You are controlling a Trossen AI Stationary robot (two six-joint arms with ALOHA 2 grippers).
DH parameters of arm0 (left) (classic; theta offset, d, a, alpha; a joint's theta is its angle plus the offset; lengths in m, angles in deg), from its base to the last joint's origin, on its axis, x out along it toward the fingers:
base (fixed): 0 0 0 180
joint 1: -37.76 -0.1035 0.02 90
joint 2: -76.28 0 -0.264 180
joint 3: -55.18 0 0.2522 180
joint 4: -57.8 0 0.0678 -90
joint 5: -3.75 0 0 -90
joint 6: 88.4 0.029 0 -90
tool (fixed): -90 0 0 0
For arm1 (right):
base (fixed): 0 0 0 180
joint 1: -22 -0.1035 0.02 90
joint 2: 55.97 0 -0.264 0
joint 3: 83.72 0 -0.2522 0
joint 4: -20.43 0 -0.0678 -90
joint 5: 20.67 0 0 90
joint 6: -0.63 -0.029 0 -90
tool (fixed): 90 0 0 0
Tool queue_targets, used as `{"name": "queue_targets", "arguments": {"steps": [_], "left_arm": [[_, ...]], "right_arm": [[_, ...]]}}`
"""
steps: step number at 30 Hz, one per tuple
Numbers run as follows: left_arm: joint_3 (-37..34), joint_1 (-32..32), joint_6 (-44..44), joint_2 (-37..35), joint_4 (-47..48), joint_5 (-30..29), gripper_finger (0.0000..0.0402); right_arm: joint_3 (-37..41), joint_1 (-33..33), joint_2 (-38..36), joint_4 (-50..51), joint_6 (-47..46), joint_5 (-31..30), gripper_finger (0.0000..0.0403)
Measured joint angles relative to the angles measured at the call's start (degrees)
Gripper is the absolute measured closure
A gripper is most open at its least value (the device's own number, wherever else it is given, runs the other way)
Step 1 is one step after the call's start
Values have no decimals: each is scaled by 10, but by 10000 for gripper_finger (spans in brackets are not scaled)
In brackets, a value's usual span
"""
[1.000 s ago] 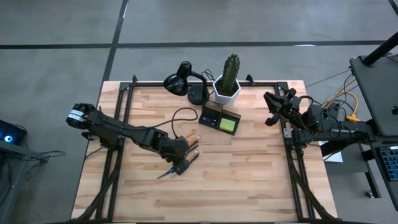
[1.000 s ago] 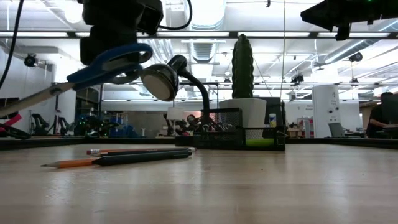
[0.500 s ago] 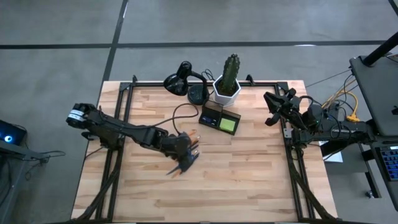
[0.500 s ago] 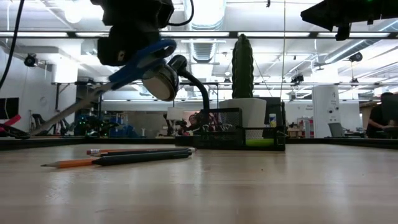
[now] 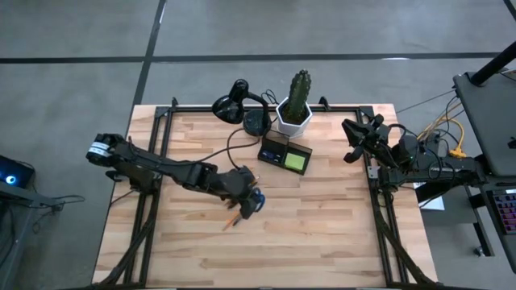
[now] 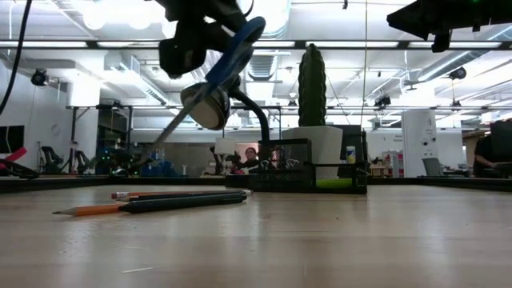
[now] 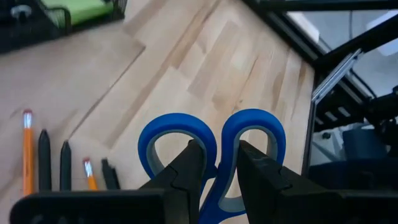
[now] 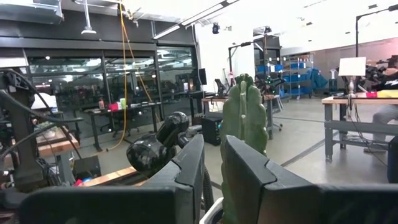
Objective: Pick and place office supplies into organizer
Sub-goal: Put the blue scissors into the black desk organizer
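Blue-handled scissors [image 7: 214, 140] hang above the table's middle, with my left gripper [image 5: 248, 199] shut on them; in the low view the handles [image 6: 236, 44] are up and the blades [image 6: 172, 128] slant down. Orange and dark pencils [image 6: 180, 200] lie flat on the wood below, also in the left wrist view [image 7: 46, 155]. The dark organizer [image 5: 278, 150] stands farther back, the lime-green pad [image 5: 296, 162] in it. My right gripper [image 5: 352, 143] waits shut, raised over the table's right edge. My left gripper pinches the scissors between its two fingers where the two blue loops meet [image 7: 219, 163]; one fingertip [image 7: 194, 154] lies on each loop's inner side. The fingers slant down from the table's left. The scissors are lifted clear, handles up, blades slanting down.
A white hexagonal pot with a cactus [image 5: 295, 113] and a black desk lamp [image 5: 235, 105] stand at the far edge behind the organizer. A black cable [image 5: 234, 145] loops above the wood. Bare wood lies near and to the right.
My left gripper has gone up and toward the table's right, nearer the organizer, and has tipped its fingers upward. The scissors have swung with it: the handles have risen and the blades, shallowly slanted before, now slant steeply down.
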Motion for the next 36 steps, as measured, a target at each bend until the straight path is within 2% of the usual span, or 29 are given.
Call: {"name": "queue_targets", "arguments": {"steps": [21, 36], "left_arm": [[-8, -26, 110, 0, -163, -109, 334], [-20, -52, 170, 0, -240, -173, 334]], "right_arm": [[0, 0, 0, 0, -23, 0, 350], [0, 0, 0, 0, -30, 0, 350]]}}
